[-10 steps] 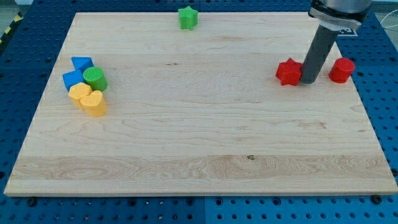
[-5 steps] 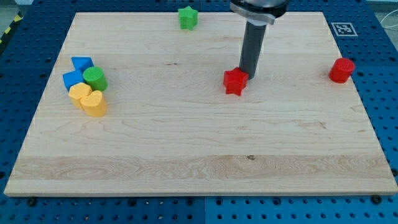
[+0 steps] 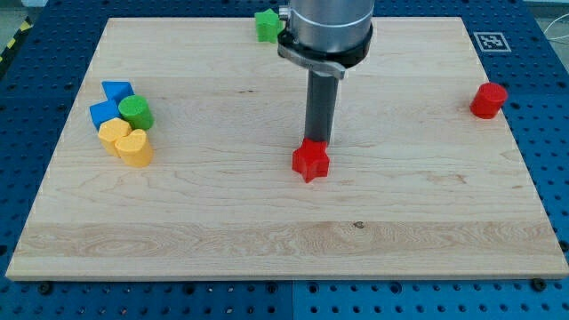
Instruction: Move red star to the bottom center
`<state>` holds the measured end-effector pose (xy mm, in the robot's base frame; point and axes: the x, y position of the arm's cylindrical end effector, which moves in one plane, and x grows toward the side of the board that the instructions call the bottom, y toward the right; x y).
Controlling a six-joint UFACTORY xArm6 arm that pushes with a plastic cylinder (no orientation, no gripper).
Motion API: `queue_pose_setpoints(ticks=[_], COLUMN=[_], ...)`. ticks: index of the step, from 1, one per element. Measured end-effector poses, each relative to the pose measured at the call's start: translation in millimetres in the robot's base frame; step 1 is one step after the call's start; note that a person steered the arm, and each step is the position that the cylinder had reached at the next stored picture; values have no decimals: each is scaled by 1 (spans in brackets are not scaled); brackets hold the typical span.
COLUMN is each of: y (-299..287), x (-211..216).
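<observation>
The red star [image 3: 310, 161] lies near the middle of the wooden board [image 3: 284, 231], a little right of centre. My tip [image 3: 317, 142] touches the star's upper edge, just above it and slightly to its right. The dark rod rises from there to the arm's grey end at the view's top.
A red cylinder [image 3: 488, 100] stands near the right edge. A green star [image 3: 266, 25] sits at the top edge, partly behind the arm. At the left is a tight cluster: two blue blocks [image 3: 110, 102], a green cylinder [image 3: 136, 113], a yellow block [image 3: 113, 133] and a yellow heart [image 3: 135, 148].
My tip has pushed the red star from beside the red cylinder at the right to the left and then down toward the board's middle. The other blocks have not moved.
</observation>
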<state>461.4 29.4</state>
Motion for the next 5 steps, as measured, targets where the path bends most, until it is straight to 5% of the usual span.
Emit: queue_pose_setpoints(ticks=[2,5], y=[-32,19], x=[31,50])
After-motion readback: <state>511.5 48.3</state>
